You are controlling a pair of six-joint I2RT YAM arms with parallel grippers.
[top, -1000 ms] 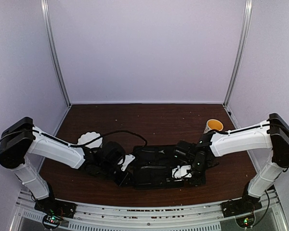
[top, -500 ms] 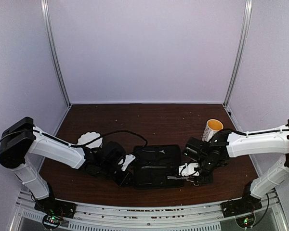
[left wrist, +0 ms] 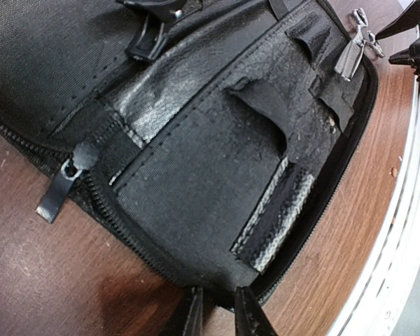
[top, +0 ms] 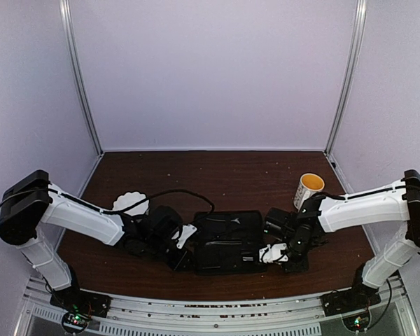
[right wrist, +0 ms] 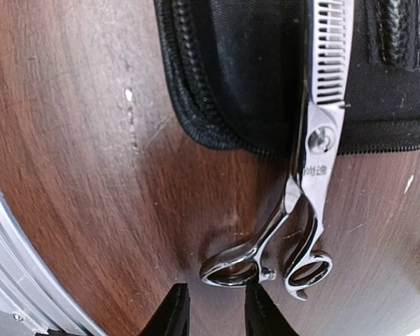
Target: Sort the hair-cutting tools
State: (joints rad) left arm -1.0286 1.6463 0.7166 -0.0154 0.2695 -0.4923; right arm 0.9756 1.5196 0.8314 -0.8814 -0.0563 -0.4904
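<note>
Silver thinning scissors (right wrist: pixel 315 147) lie with the toothed blade on the black zip case (right wrist: pixel 252 70) and the ring handles on the wood. My right gripper (right wrist: pixel 213 311) is open and empty, its fingertips just short of the nearer ring. In the top view the right gripper (top: pixel 269 253) is at the case's right end. My left gripper (left wrist: pixel 219 315) is shut on the near rim of the open case (left wrist: pixel 196 182), at its left end (top: pixel 178 255). The second scissors and the two black pieces are not clearly visible.
A white fluted bowl (top: pixel 129 203) stands behind the left arm. A yellow cup (top: pixel 309 185) stands at the back right. A silver metal piece (left wrist: pixel 355 47) and a black zip pull (left wrist: pixel 59 192) sit on the case's edges. The table's metal front rail (left wrist: pixel 399 266) is close.
My right gripper moved slightly to the right, staying low by the scissors' handles. The case's right part stayed in place. The left arm has not moved.
</note>
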